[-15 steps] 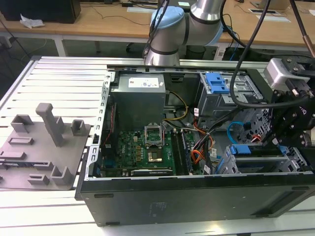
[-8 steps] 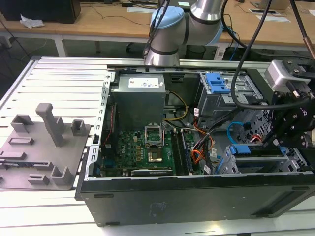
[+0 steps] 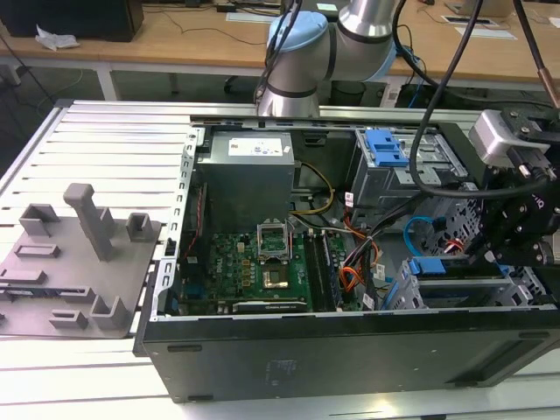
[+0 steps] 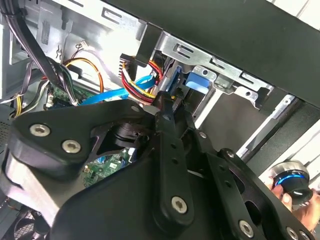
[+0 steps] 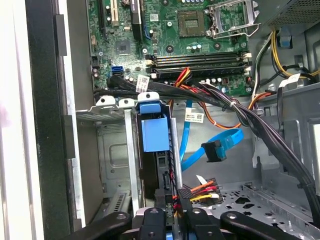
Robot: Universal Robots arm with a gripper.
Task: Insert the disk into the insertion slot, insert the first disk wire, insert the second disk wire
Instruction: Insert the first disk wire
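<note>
**Gripper at the drive cage: disk in, wires not yet home**

Gripper (image 5: 172, 214) linkage sits closest to the lens in both wrist views. Its jaws are drawn narrow, pinching what I read as the black plug of the first disk wire (image 5: 200, 189). The wire's red, orange and yellow leads trail away from the tips.

Exterior view, from its left to its right:
- Grey fixture plate (image 3: 79, 262) lies near the left edge of the slatted surface (image 3: 114, 131).
- Computer case (image 3: 350, 359), side panel off, takes the middle of the surface, with the motherboard (image 3: 254, 267) on its floor.
- Second disk wire (image 3: 411, 229) rises in a light-blue loop just beside the cage.
- Insertion slot (image 3: 407, 293) sits in the case corner toward the surface's right edge.
- Disk (image 3: 437, 267) lies inside the slot, blue carrier showing, with the gripper directly over it.

Progress (judgement):
- Step one looks done. In the first wrist view the carrier tab lies between the perforated cage walls.
- Step two is in hand. The plug is right at the disk's edge, but I cannot tell whether it is fully home.
- Step three is open. In the first wrist view the second disk wire's black plug hangs free, apart from the disk.
</note>
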